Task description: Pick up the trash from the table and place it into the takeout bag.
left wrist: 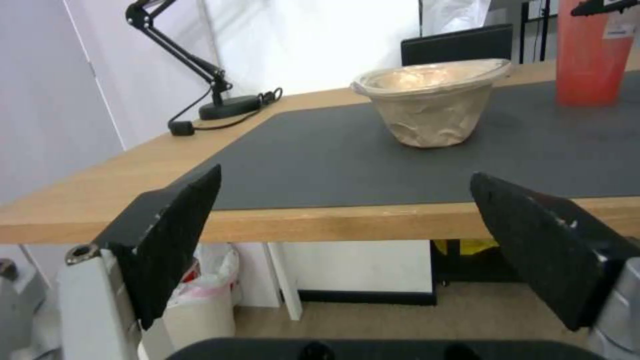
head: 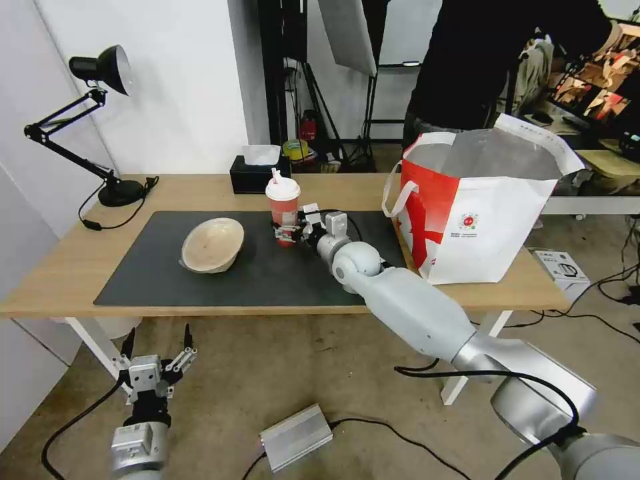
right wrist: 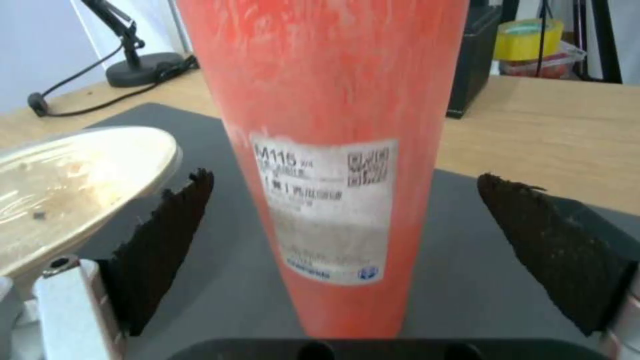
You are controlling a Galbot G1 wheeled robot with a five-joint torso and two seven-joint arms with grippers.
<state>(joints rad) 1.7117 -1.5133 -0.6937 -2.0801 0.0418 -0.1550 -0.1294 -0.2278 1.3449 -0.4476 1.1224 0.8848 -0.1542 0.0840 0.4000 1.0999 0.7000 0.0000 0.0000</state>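
Right gripper (head: 285,233): jaws open around cup (head: 283,200), mid-tabletop (head: 60,280) | left gripper (head: 159,343): jaws open, below front edge

Glossy pale-grey arm segments with a round elbow joint, black cables, silver wrists, black serrated jaws.

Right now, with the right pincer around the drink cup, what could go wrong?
1. The right pincer is open low on the red cup; the cup is tall with a lid and straw, so an off-centre close could tip it.
2. The beige bowl sits close beside the cup; a finger could nudge it.
3. The takeout bag stands near the table edge; a carrying arm might knock it.
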